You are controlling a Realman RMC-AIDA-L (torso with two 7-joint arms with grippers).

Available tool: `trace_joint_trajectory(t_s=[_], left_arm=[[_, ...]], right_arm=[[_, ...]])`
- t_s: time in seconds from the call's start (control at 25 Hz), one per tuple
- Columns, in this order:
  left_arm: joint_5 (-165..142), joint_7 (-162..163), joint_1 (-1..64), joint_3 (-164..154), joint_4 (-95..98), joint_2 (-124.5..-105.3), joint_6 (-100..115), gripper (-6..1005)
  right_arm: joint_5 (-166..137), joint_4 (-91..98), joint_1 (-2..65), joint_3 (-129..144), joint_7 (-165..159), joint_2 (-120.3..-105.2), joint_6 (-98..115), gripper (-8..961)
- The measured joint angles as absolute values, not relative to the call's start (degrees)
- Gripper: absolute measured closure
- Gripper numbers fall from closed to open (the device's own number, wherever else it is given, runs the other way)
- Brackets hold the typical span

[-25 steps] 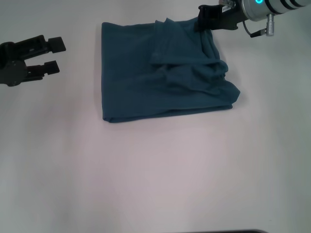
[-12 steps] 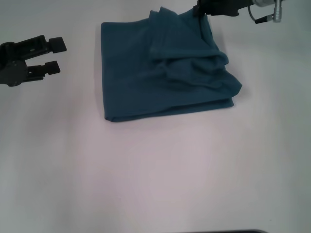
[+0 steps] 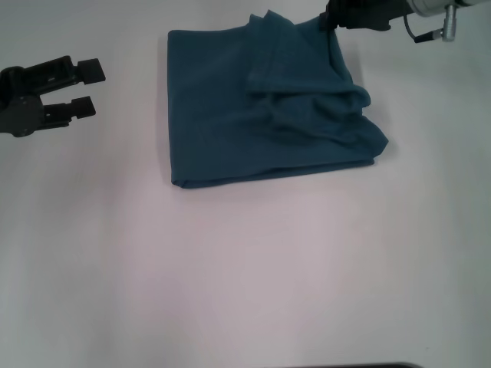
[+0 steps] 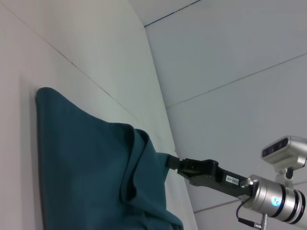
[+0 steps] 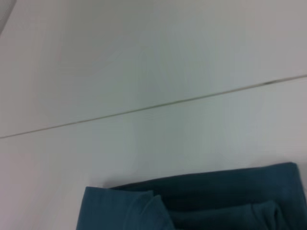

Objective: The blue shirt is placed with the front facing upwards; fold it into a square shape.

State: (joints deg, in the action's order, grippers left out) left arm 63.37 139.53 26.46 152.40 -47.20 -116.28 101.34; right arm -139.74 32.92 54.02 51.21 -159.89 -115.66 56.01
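1. The right gripper (image 3: 328, 23) sits at the far right corner of the blue shirt (image 3: 230, 115), its dark fingers pinched on a raised peak of the cloth; the left wrist view shows the same grip from the side, with the fabric (image 4: 96, 167) drawn up to the gripper (image 4: 171, 163).
2. Behind the gripper, the right arm's silver wrist segment (image 3: 433, 9) reaches in from the upper right edge of the head view.
3. The left gripper (image 3: 86, 88) hovers over the bare white table (image 3: 245, 268), well to the left of the shirt and apart from it, with its two black fingers spread and nothing between them.
4. The shirt lies folded into a rough rectangle at the far middle of the table. Its left half is flat and smooth, with a straight left edge and a straight near edge.
5. Its right half is bunched into ridges and folds, and the near right corner bulges outward past the rest of the fold.
6. The right wrist view shows the shirt's folded edge (image 5: 192, 206) lying on the table, with the white table top beyond.
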Motion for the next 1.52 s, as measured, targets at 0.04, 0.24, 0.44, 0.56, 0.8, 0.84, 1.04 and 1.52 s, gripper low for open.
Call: trace_joint_trajectory(t_s=[0.04,0.24,0.44,0.56,0.8,0.84,1.04,1.52], left_arm=[[63.4,139.5,26.5,152.4,-47.2,-116.28,101.3,53],[63.4,139.6,26.5,152.4,-47.2,-116.35,101.0,53],[63.4,139.5,26.5,152.4,-47.0,-116.37,100.9,54],[63.4,139.5,26.5,152.4,-46.8,-116.37,100.8,54],[63.4,139.4,26.4,152.4,-46.7,-116.37,100.8,53],[63.4,139.4,26.4,152.4,-46.7,-116.37,100.8,53],[63.4,139.3,26.4,152.4,-46.6,-116.37,100.8,54],[63.6,139.5,26.1,152.6,-46.6,-116.14,101.1,54]], right_arm=[[-139.8,32.8,53.8,51.3,-160.0,-115.66,55.7,949],[-139.9,32.6,53.2,51.6,-160.4,-115.66,54.9,948],[-141.3,32.5,52.8,51.7,-160.9,-115.77,53.9,948],[-142.3,32.2,52.8,51.7,-161.3,-115.89,53.4,947],[-143.0,32.0,52.5,51.7,-161.2,-115.7,53.1,947],[-143.6,32.0,52.4,51.7,-161.3,-115.62,53.1,947],[-147.5,32.1,52.4,51.2,-162.1,-115.2,51.2,946],[-143.5,36.9,51.7,51.2,-159.0,-113.65,58.6,752]])
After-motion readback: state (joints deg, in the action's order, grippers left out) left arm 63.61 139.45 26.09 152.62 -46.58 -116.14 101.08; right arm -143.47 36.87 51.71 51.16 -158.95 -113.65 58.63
